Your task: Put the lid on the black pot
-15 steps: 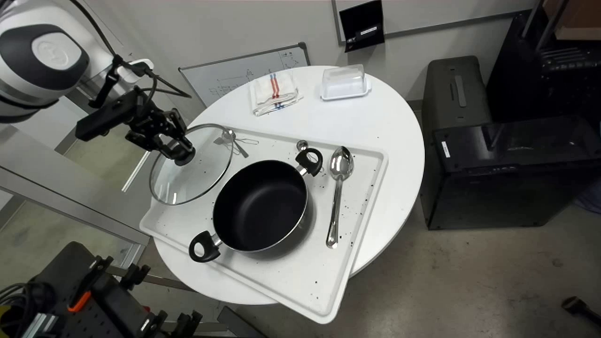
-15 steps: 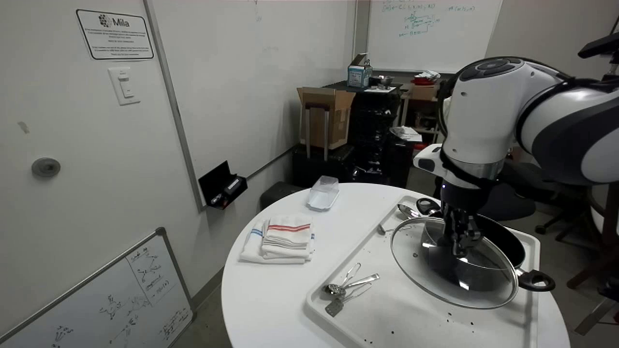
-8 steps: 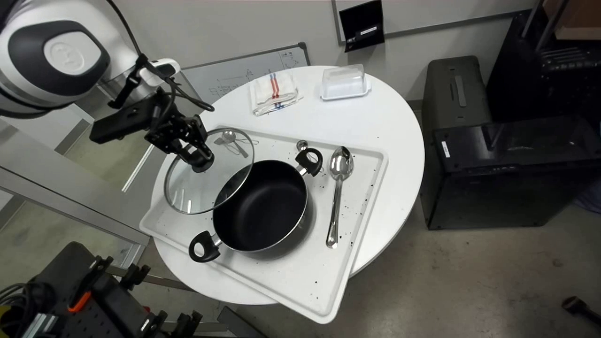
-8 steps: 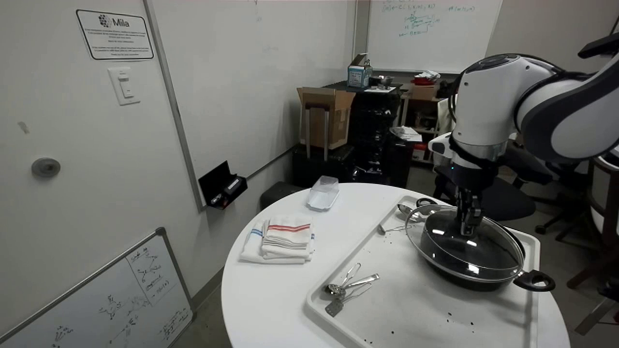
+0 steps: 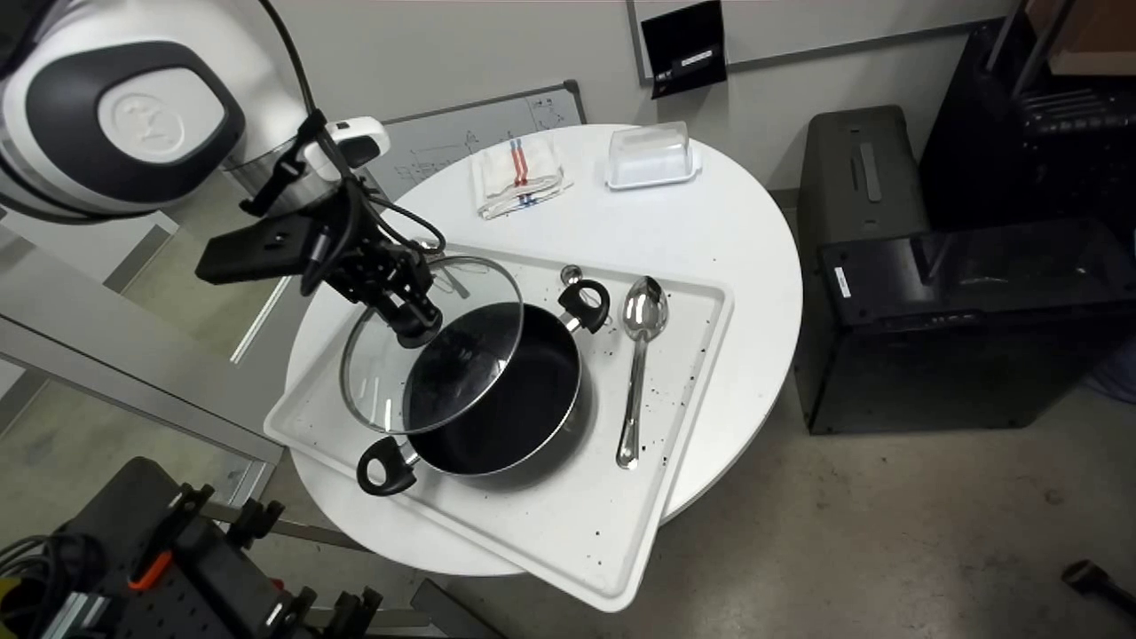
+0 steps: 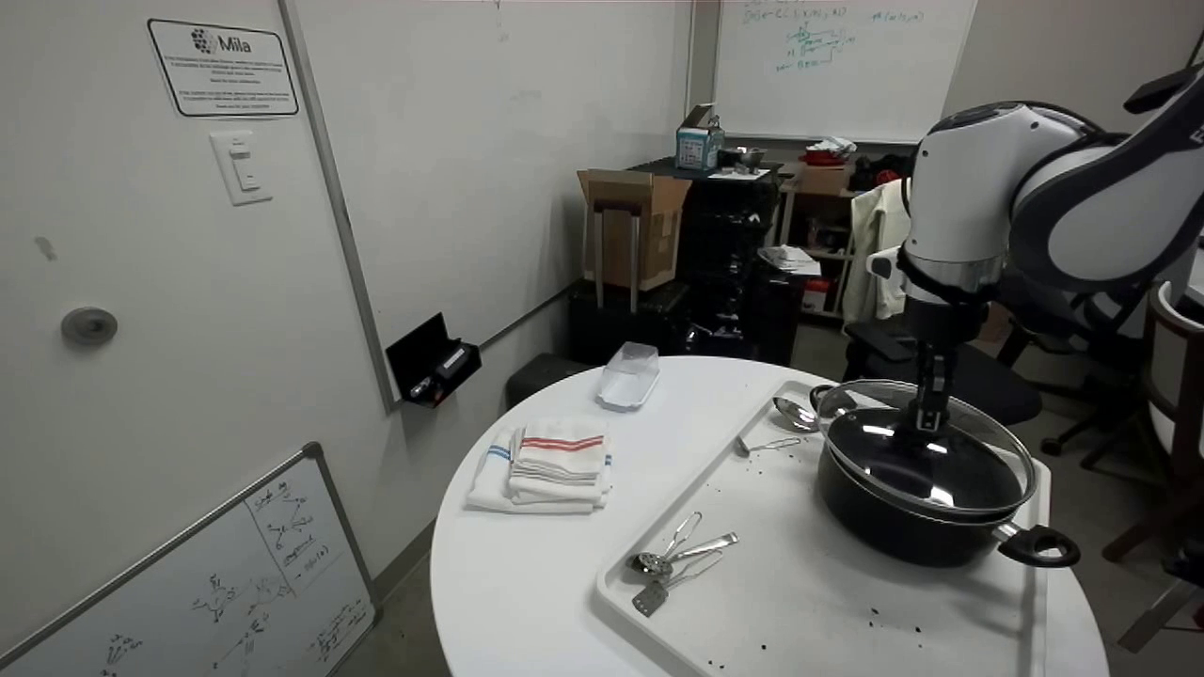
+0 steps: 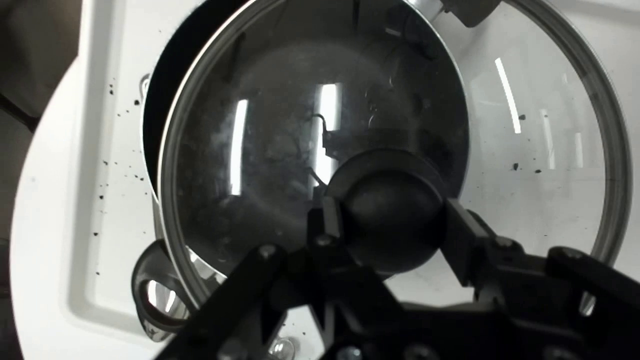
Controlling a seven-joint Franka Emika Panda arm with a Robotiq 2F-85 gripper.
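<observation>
Over one side of black pot (image 6: 894,534): arm (image 6: 964,193) bent downward, end effector (image 7: 392,224) pinching knob (image 7: 390,200) of lid (image 6: 959,480).

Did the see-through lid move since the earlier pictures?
Yes. In an exterior view, the lid has shifted rightward across the picture toward the black pot, which has stayed put, and now overlaps more of its opening.

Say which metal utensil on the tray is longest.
The big spoon lying beside the black pot; the small utensils elsewhere on the tray are all plainly shorter.
</observation>
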